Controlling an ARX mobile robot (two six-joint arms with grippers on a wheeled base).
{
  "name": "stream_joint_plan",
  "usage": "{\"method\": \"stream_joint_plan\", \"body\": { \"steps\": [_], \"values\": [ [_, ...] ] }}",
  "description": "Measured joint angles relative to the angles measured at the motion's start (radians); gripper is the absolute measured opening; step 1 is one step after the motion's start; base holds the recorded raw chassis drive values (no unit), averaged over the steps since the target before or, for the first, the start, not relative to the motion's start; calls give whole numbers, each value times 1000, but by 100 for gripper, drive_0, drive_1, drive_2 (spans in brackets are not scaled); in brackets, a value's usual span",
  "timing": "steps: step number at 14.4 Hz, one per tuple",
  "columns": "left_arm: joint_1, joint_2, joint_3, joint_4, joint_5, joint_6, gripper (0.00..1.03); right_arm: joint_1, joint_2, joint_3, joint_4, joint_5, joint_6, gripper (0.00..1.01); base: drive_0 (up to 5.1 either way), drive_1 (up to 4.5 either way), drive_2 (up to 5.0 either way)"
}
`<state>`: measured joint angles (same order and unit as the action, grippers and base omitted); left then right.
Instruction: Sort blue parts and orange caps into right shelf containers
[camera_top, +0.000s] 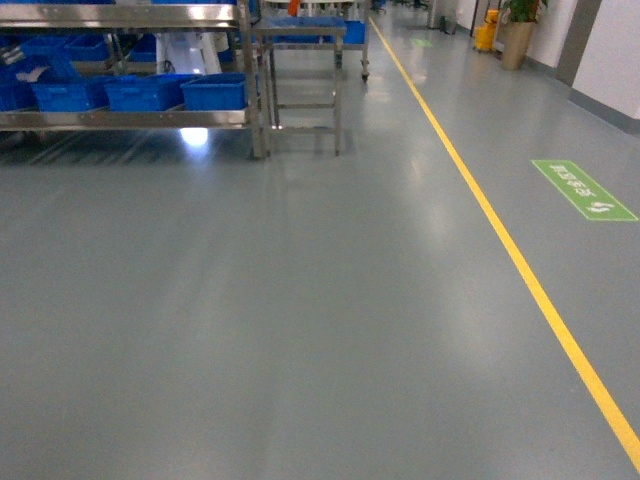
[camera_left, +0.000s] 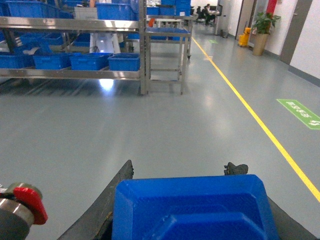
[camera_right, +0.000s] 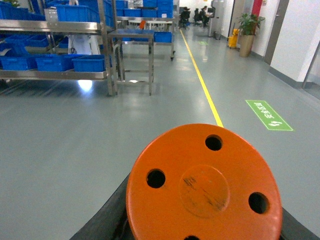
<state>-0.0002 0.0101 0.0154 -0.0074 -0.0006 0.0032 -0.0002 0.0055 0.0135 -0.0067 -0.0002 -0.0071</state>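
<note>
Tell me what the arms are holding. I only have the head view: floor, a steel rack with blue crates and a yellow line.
Observer: The left wrist view shows a blue part held between the dark left fingers.
Operator: And the right arm?
Observer: Its wrist view shows a round orange cap with holes through it, sitting over the dark right fingers.
Operator: Is the rack's top level loaded? My view cuts it off.
Observer: Yes, blue crates stand on the upper shelf.
</note>
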Motion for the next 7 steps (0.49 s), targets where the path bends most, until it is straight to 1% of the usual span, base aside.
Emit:
{"method": "stream_joint_plan", "body": {
  "steps": [4, 7],
  "values": [
    [-1, 0, 0, 2, 0, 0, 44, 0, 0, 0, 1, 0, 0, 44, 14, 435, -406],
    [-2, 0, 0, 0, 0, 0, 44, 0, 0, 0, 0, 0, 0, 44, 132, 553, -289]
  ]
}}
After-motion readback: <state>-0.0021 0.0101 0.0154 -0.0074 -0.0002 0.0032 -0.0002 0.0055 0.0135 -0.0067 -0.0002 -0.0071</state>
